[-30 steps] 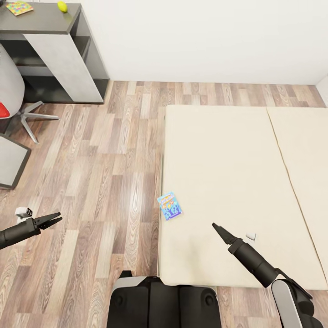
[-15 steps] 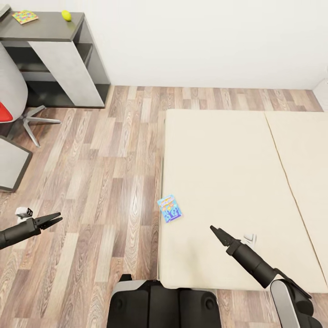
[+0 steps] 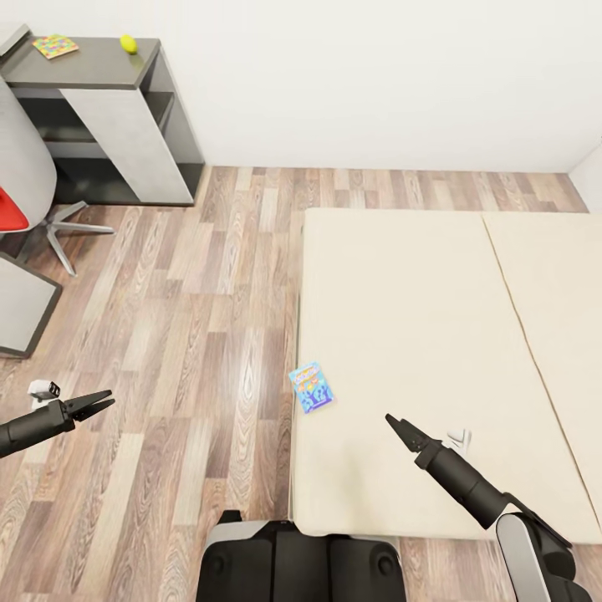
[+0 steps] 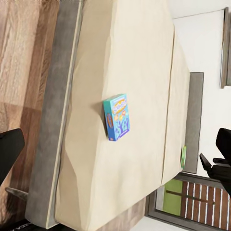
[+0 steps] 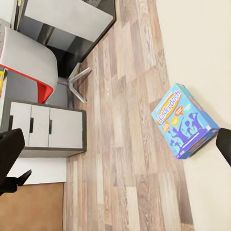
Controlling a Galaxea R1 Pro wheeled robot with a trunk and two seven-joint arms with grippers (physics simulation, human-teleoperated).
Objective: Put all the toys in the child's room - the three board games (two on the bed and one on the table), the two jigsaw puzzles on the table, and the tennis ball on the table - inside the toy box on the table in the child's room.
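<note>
Blue board game (image 3: 312,387): lies flat on the bed (image 3: 435,334), just inside the mattress's near-left edge, apart from both arms. Long axis runs roughly 11 to 5 o'clock in the head view, tilted a little off the bed edge.

Far left, back of room: the table (image 3: 84,63) carries one jigsaw puzzle (image 3: 55,45) and the tennis ball (image 3: 128,43), well apart from the robot. Beside the desk, a red-and-grey swivel chair (image 3: 21,196).

Left gripper (image 3: 99,404): hangs over the wood floor (image 3: 184,334), fingers wide open, nothing held. Game sits at about 3 o'clock from it, well apart, across bare floor and the mattress edge.

Right gripper (image 3: 396,427): over the bed, tips drawn to a point, looks shut and empty from the head view; in the right wrist view its dark fingertips (image 5: 224,145) sit at opposite frame edges, so I cannot tell its state. Game lies at about 10 o'clock from it, near.

Judgement: right arm is the nearer, already above the mattress and pointed roughly at the game. Closing across the short side would need a wrist turn to square the fingers with the tilted long axis.
</note>
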